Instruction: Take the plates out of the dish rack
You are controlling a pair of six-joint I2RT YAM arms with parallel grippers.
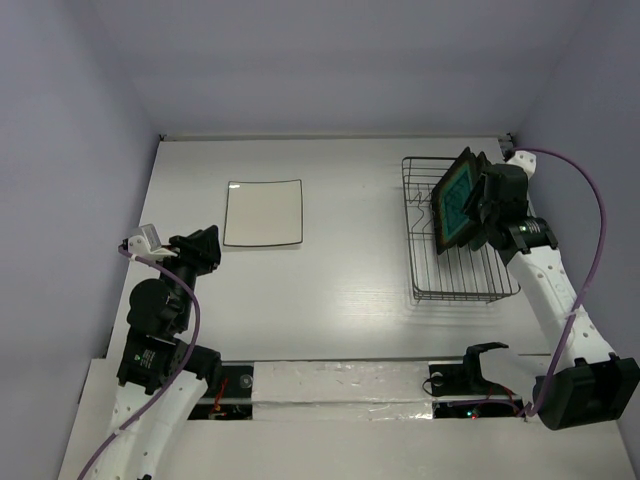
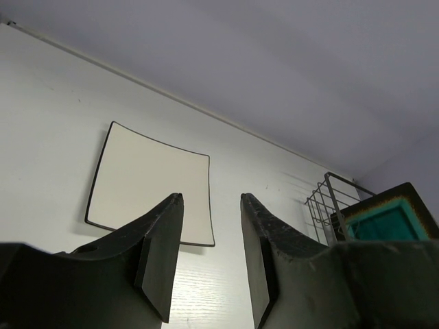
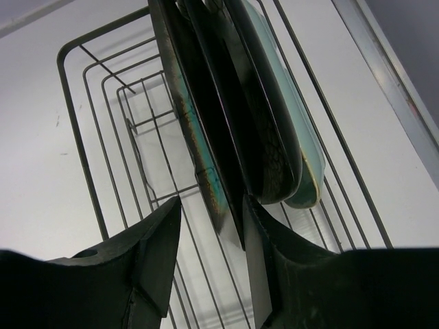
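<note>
A white square plate lies flat on the table at the left. The wire dish rack stands at the right with three plates on edge. These are a dark-rimmed teal plate, a black plate and a pale mint plate. My right gripper straddles the teal plate's corner. Its right finger lies against the plate and its left finger stands apart from it, so it is open. My left gripper is open and holds nothing, just short of the white plate.
The rack's near half holds only bare wires and prongs. A wall runs along the table's far edge and another along its right side. The arm bases and a taped strip lie along the near edge.
</note>
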